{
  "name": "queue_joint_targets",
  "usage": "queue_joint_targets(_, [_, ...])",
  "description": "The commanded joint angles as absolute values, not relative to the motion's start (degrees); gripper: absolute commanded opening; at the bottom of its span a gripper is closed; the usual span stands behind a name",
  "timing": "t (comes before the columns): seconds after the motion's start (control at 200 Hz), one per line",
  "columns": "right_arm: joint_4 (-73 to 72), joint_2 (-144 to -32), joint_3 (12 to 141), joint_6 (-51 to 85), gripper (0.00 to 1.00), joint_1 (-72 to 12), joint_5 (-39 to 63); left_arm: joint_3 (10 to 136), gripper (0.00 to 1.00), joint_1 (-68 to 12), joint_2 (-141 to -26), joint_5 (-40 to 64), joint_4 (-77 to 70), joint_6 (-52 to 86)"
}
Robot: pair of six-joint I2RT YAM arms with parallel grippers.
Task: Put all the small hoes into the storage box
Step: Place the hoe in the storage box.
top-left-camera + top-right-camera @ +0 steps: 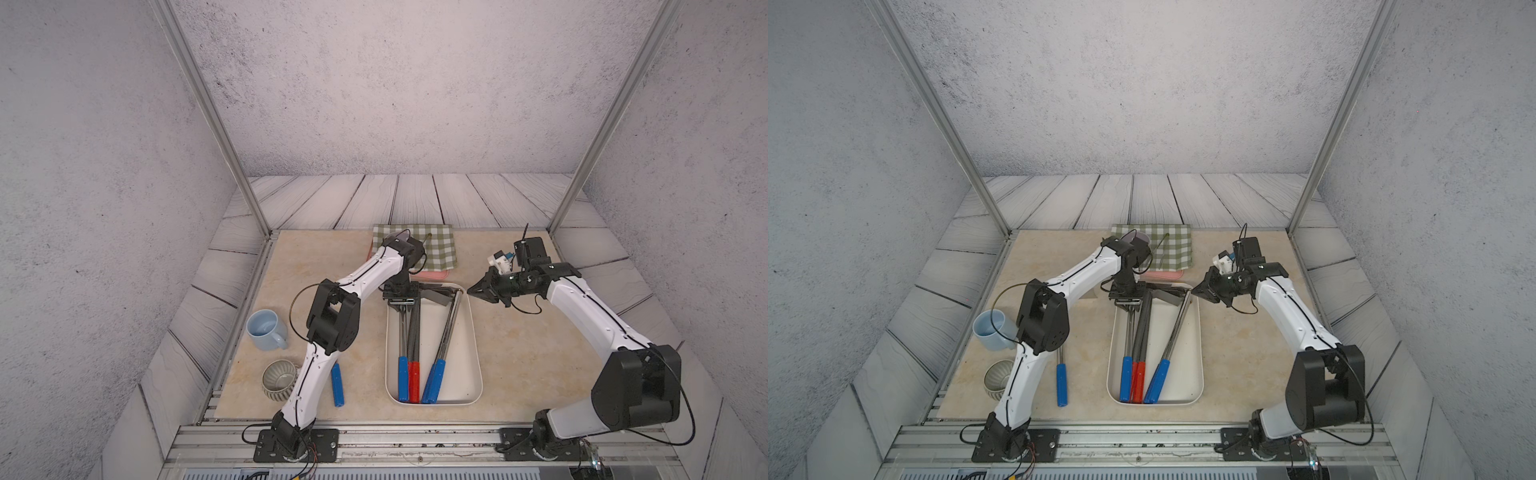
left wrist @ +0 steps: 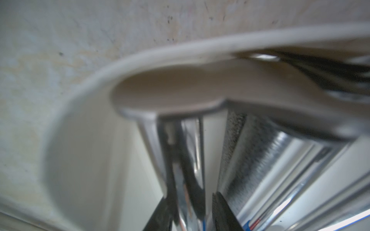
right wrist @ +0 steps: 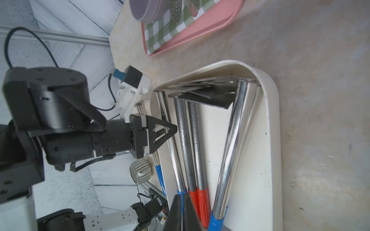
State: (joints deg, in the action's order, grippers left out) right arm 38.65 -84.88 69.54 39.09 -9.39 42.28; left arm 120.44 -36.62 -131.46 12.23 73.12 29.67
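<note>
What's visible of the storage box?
The shallow cream-white rectangular plastic storage box has rounded corners and low walls. It lies flat on the beige stone-look tabletop, long side running away from the robot. Inside lie several metal-shafted hoes, blue and red grips at the near end, blades at the far end. The left pincer reaches down at its far left corner. Dark specks dot its floor.

Hoes (image 1: 448, 328) in storage box (image 1: 461, 357), tray (image 1: 432, 275) behind it
</note>
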Motion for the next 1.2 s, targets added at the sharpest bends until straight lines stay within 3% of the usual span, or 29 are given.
queue_joint_targets(0.0, [33.45,-86.98,71.60,42.93,0.05,-10.54,45.66,119.60,0.37,-35.89,-127.91,13.79,73.36,27.25])
queue_joint_targets(0.25, [27.67,-94.52,76.14,47.35,0.00,-13.80,47.77,114.33,0.35,-34.50,-125.52,15.10,70.17,26.87])
queue_joint_targets(0.726, [23.62,-107.50,82.95,50.49,0.00,-17.55,48.40,99.39,0.32,-31.05,-107.87,16.25,58.76,27.33])
queue_joint_targets(1.196, [20.86,-114.73,85.46,52.34,0.00,-17.67,48.92,95.02,0.30,-29.71,-104.94,16.70,57.97,27.11])
